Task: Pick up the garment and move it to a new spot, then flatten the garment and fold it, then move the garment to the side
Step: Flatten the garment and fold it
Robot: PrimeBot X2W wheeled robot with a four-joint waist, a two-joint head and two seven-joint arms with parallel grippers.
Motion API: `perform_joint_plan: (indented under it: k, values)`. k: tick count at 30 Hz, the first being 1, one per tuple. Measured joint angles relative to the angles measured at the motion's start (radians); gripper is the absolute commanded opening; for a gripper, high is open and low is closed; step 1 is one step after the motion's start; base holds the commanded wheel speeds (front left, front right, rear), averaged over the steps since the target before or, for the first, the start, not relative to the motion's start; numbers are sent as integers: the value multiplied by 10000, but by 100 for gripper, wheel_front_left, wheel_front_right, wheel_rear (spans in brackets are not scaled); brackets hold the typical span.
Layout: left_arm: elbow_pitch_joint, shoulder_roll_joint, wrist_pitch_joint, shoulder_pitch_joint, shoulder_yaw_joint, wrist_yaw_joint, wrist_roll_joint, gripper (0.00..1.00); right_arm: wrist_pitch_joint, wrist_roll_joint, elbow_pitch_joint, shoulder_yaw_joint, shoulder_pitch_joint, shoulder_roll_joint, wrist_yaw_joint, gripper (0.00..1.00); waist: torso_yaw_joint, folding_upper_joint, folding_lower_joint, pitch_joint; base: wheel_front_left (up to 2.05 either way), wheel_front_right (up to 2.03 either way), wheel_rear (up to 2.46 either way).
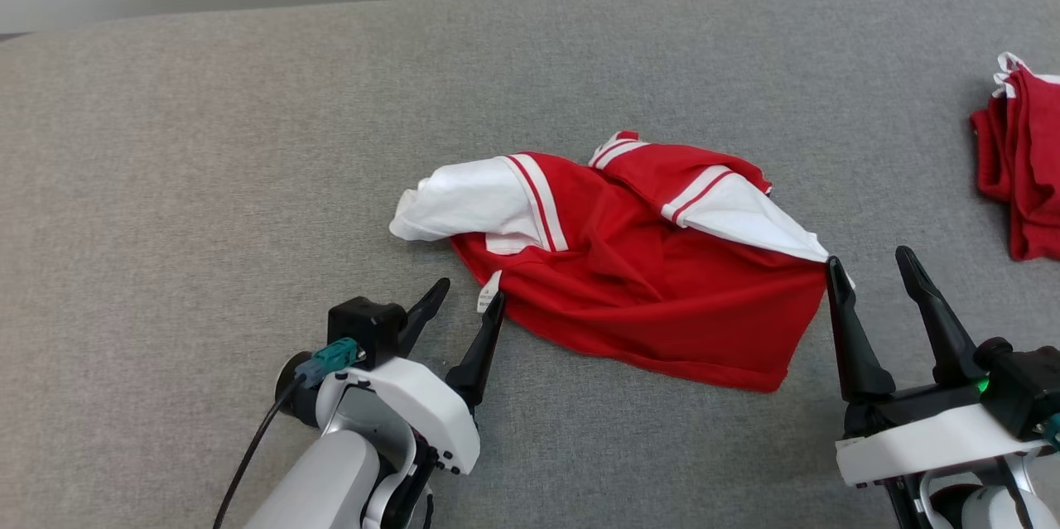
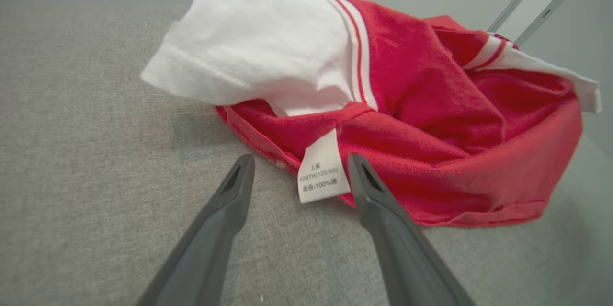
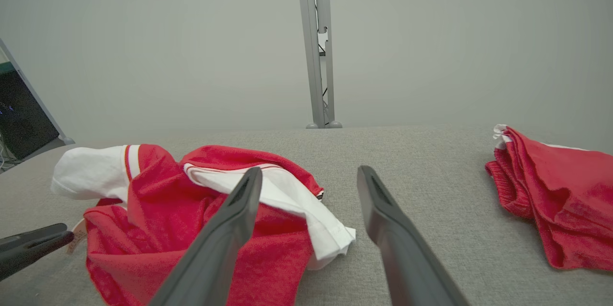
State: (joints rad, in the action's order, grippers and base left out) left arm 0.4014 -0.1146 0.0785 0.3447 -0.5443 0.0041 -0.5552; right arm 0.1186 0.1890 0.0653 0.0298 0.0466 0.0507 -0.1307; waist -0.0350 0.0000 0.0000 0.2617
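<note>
The garment [image 1: 646,272] is a red shirt with white sleeves and red-white striped trim, lying crumpled in the middle of the grey table [image 1: 207,140]. My left gripper [image 1: 468,293] stands open at the garment's near left corner, its right finger beside the white care label [image 2: 322,168]. The right gripper [image 1: 871,264] is open at the garment's right corner, its left finger well above the table and, in the head view, overlapping the cloth edge near the white sleeve tip [image 3: 330,239]. Nothing is held. In the right wrist view the garment [image 3: 182,210] lies left of my fingers.
A second red garment with white trim [image 1: 1020,173] is heaped at the table's right edge, also seen as a red pile [image 3: 550,200] in the right wrist view. A grey upright post [image 3: 316,47] stands behind the table's far edge. Bare grey cloth surface surrounds the shirt.
</note>
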Motion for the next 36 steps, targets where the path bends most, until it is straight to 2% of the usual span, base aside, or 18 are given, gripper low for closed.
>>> perform_joint_plan:
  k: [5,6,8,16,22,29,36]
  values:
    - [1064,184,-50,643,12,-213,-159,100,140,40,-140,-8,106,0,0,100,-338,0,0,355,0,0,0]
    - [1302,213,-90,737,15,-232,-219,93,146,42,-167,2,146,0,0,100,-393,0,0,398,0,0,0]
    - [1672,240,-119,901,4,-339,-280,0,173,79,-221,40,215,0,0,100,-492,0,0,457,0,0,0]
    - [1973,33,477,1059,54,-380,-211,0,284,150,-391,-65,246,-6,0,100,-560,0,0,444,0,0,0]
    - [627,-640,757,392,88,-176,12,0,322,313,-479,-226,189,-6,0,100,-360,0,0,320,0,0,0]
    - [-2034,-1732,50,-786,276,520,96,0,324,414,-500,-311,100,-12,0,100,-51,0,0,98,0,0,0]
    - [-4815,-2941,-1070,-2014,658,1490,178,0,316,491,-512,-453,45,-13,0,100,152,0,0,-40,0,0,0]
